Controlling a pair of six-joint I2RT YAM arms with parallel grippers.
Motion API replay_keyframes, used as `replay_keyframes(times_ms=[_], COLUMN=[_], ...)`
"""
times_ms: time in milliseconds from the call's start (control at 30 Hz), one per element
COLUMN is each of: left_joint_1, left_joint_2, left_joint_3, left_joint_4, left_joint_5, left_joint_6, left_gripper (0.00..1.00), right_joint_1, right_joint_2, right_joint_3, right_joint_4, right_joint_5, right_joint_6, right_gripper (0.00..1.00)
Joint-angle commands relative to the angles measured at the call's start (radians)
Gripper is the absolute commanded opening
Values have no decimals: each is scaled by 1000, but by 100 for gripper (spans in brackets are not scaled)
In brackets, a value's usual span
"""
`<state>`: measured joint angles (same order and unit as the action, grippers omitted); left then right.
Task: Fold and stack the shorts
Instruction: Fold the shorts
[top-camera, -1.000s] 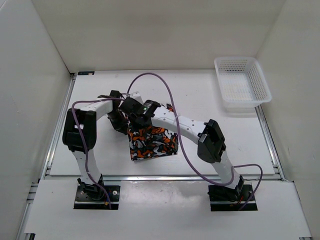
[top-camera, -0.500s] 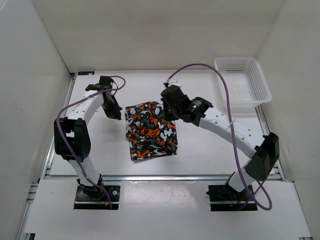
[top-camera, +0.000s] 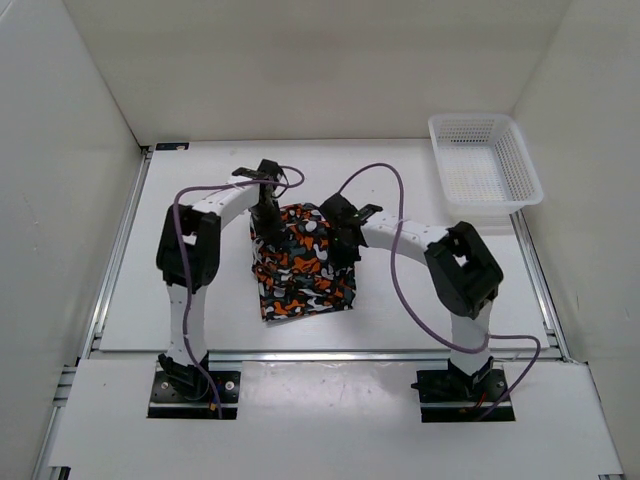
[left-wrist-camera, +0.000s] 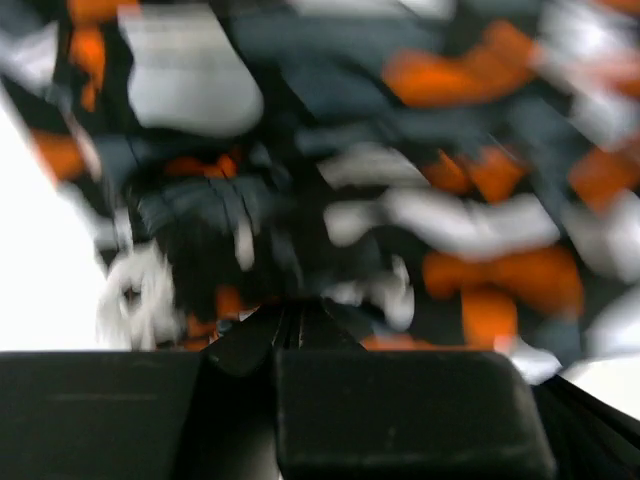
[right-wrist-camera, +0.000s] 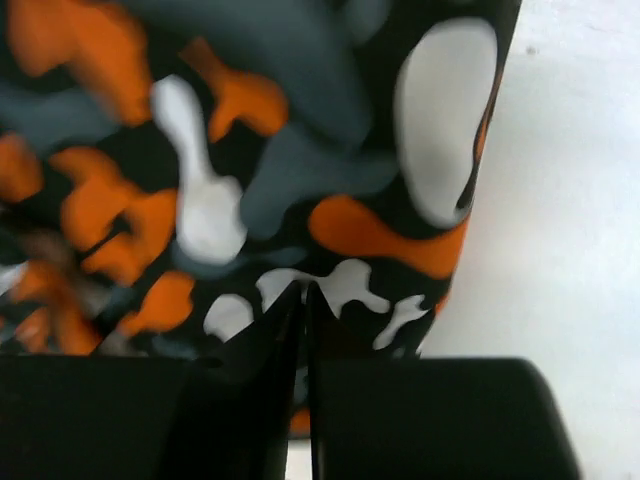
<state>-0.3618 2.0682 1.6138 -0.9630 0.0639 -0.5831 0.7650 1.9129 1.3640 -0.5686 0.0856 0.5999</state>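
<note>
The shorts (top-camera: 305, 275), printed in orange, white, black and grey blotches, lie folded into a rough rectangle at the table's middle. My left gripper (top-camera: 266, 222) is at their far-left corner. In the left wrist view it (left-wrist-camera: 290, 310) is shut, tips against the blurred fabric (left-wrist-camera: 480, 200), and no cloth shows between the jaws. My right gripper (top-camera: 345, 250) sits on the shorts' right edge. In the right wrist view it (right-wrist-camera: 304, 292) is closed to a thin slit with the fabric (right-wrist-camera: 250, 150) at its tips.
A white mesh basket (top-camera: 485, 170) stands at the far right corner of the table. White walls close in the left, right and back. Bare white table (right-wrist-camera: 570, 200) lies right of the shorts. Purple cables loop above both arms.
The left gripper swung right from beside the shorts onto their far-left corner. The right gripper drew in and down to the right edge and closed there.
</note>
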Motion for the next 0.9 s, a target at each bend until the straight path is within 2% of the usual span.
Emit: replay_keyframes(times_ms=[0,100,200,233,267,367,400,433,467,500,533,567,633,767,867], left_joint_1=[9,9,9,9,9,9,9,9,9,9,9,9,9,9,9], left_joint_2=[62,63,26,-6,-26,-118,-146,-175,-239,-278,-322,-427,-543,-851,-991], left_joint_3=[53,86,144,190,214,312,330,342,342,342,316,243,158,-24,-159], left_joint_4=[-17,-40,-77,-92,-111,-189,-203,-224,-224,-224,-224,-179,-135,-100,-89], left_joint_5=[-39,-62,-99,-99,-110,-101,-82,-70,-56,-40,9,29,59,-1,-44], left_joint_6=[8,29,92,104,127,157,173,174,184,184,196,197,197,148,88], left_gripper=[10,10,12,15,23,33,41,42,45,52,71,84,98,99,99], right_joint_1=[-12,-12,-12,-12,-12,-12,-22,-36,-47,-74,-91,-110,-164,-230,-242], right_joint_2=[55,17,-98,-135,-173,-369,-406,-441,-478,-550,-587,-656,-722,-894,-995], right_joint_3=[-3,-3,-16,-16,-16,-16,-6,-6,-6,-32,-46,-61,-106,-181,-241], right_joint_4=[47,47,47,47,33,-35,-60,-83,-129,-148,-164,-184,-246,-332,-369], right_joint_5=[-18,3,40,55,77,202,236,267,295,319,357,374,411,476,514], right_joint_6=[12,12,0,-18,-28,-40,-40,-40,-40,-40,-40,-31,-31,-31,-19], right_gripper=[7,7,17,26,49,82,86,90,99,99,99,99,99,99,99])
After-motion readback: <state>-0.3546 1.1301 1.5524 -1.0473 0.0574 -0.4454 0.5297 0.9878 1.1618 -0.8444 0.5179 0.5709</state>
